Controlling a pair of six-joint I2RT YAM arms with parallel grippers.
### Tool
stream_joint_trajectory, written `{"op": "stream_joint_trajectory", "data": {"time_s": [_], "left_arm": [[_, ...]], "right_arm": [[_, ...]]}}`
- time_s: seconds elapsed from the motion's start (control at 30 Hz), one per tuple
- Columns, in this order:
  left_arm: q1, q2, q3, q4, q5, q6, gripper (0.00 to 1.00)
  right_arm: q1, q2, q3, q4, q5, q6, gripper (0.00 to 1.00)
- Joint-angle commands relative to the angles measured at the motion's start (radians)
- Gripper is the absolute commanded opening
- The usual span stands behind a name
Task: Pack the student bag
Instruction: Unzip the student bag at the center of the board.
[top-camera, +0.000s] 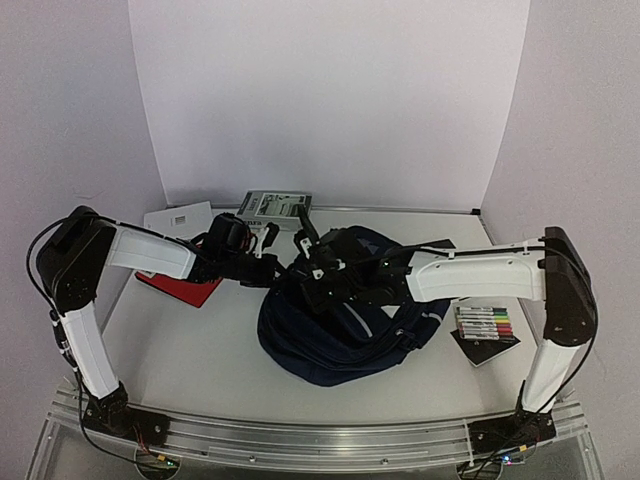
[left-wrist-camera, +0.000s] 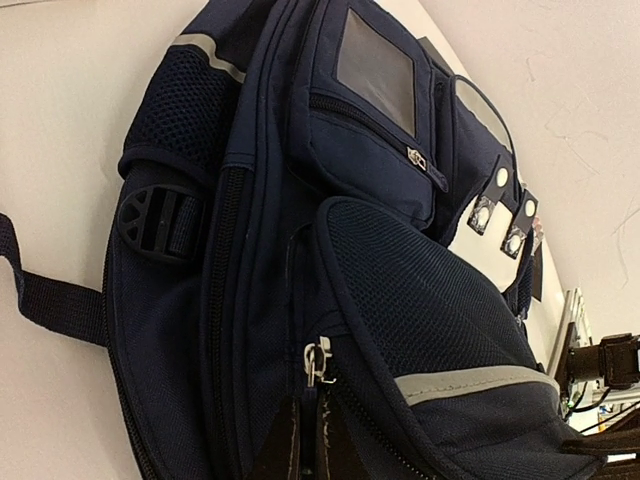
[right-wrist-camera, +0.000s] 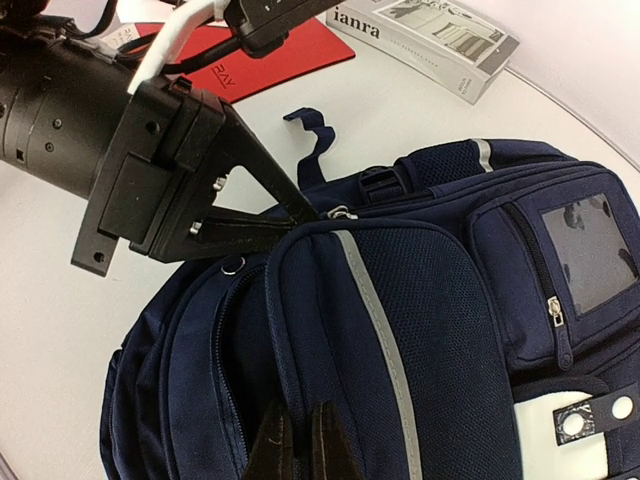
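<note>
— Grippers first: how is the left gripper (left-wrist-camera: 305, 440) standing?
— Its jaws are sitting pressed together, and the tips are resting right at the zipper pull (left-wrist-camera: 318, 362) on the mesh front pocket (right-wrist-camera: 400, 330). Whether the pull is actually being pinched, I cannot tell.
— And the right gripper (right-wrist-camera: 300, 440)?
— That one is also sitting drawn in narrow, with its tips pressing on the dark seam where the pocket is meeting the main body. Whether any fabric is caught between them is not visible.
— Where is the student bag (top-camera: 340, 345) lying?
— It is lying front-up in the middle of the table (top-camera: 200, 350), between the two arms, which are reaching in over it from either side. Its clear window pocket (right-wrist-camera: 590, 250) and the light flap with press studs (right-wrist-camera: 585, 440) are both facing upward.
— What is lying around it?
— To the right, near the bag but apart from it, a set of coloured markers (top-camera: 485, 322) is lying on a dark card. To the left, a red folder (top-camera: 185, 287) is showing partly from under the left forearm. Further back, a white booklet (top-camera: 178, 217) is lying flat, and at the rear a grey box (top-camera: 275, 207) is sitting close behind the bag.
</note>
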Motion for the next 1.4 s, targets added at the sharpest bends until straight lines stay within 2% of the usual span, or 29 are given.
{"op": "stream_joint_trajectory", "data": {"time_s": [0.0, 0.13, 0.23, 0.3, 0.47, 0.57, 0.7, 0.77, 0.8, 0.97, 1.07, 1.2, 1.37], "left_arm": [[0.091, 0.060, 0.064, -0.024, -0.189, -0.010, 0.00], [0.104, 0.108, 0.117, -0.022, -0.141, 0.007, 0.00], [0.105, 0.129, 0.159, -0.029, -0.122, 0.021, 0.00], [0.113, 0.104, 0.163, -0.042, -0.155, 0.020, 0.04], [0.134, -0.011, 0.139, -0.137, -0.266, 0.010, 0.31], [0.134, -0.094, 0.095, -0.216, -0.368, -0.009, 0.38], [0.136, -0.219, 0.002, -0.262, -0.448, -0.055, 0.54], [0.135, -0.275, -0.018, -0.302, -0.435, -0.077, 0.60], [0.135, -0.302, -0.026, -0.319, -0.425, -0.089, 0.62], [0.137, -0.420, -0.043, -0.405, -0.337, -0.136, 0.72], [0.138, -0.485, -0.060, -0.432, -0.303, -0.152, 0.78], [0.155, -0.542, -0.088, -0.457, -0.285, -0.155, 0.87], [0.195, -0.565, -0.097, -0.492, -0.264, -0.156, 0.89]], "right_arm": [[0.032, -0.099, 0.011, -0.006, -0.067, 0.017, 0.00], [0.033, -0.097, 0.026, -0.005, -0.053, 0.040, 0.00], [0.033, -0.072, 0.051, -0.005, 0.049, 0.082, 0.00], [0.031, -0.043, 0.083, -0.006, 0.113, 0.126, 0.00], [0.018, 0.064, 0.220, -0.035, 0.227, 0.223, 0.00], [-0.011, 0.129, 0.300, -0.044, 0.266, 0.260, 0.00], [-0.054, 0.216, 0.420, -0.044, 0.263, 0.251, 0.00], [-0.060, 0.262, 0.481, -0.044, 0.235, 0.222, 0.07], [-0.062, 0.278, 0.507, -0.045, 0.219, 0.207, 0.14], [-0.062, 0.231, 0.554, -0.117, 0.136, 0.164, 0.71], [-0.064, 0.111, 0.458, -0.175, 0.209, 0.159, 0.95], [-0.127, -0.059, 0.287, -0.273, 0.251, 0.219, 0.98], [-0.307, -0.218, 0.041, -0.337, 0.198, 0.340, 0.98]]}}
